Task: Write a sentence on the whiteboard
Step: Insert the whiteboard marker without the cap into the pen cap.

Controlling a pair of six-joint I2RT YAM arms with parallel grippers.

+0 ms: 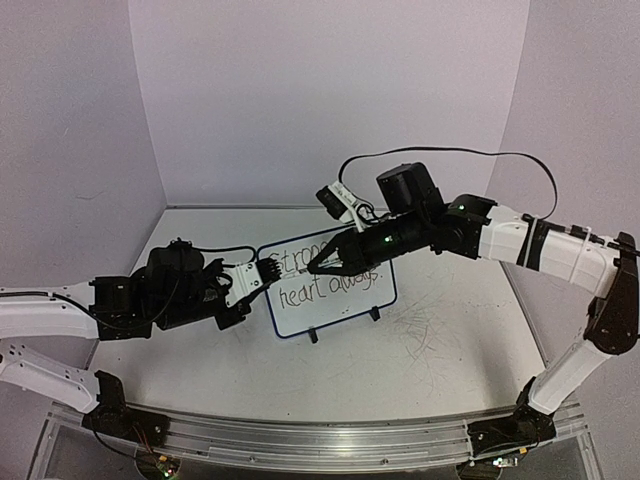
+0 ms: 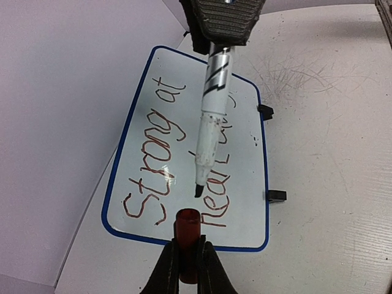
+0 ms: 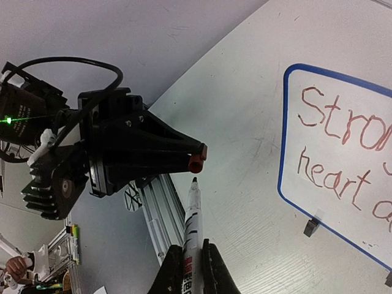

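Left end effector [image 2: 188,258] pinches a red cap [image 2: 187,228], right end effector [image 3: 193,260] a marker [image 3: 193,214] (uncapped), by the whiteboard [image 2: 251,184].

sentence [image 3: 331,180] cropped rightward, marker [image 2: 208,128] covering letters

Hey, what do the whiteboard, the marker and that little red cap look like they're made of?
Whiteboard: smooth white sheet with a faint sheen, likely coated; its blue rim looks plastic. Marker: glossy plastic barrel with a printed label and a dark, felt-like tip. Cap: hollow red tube, probably matte plastic.
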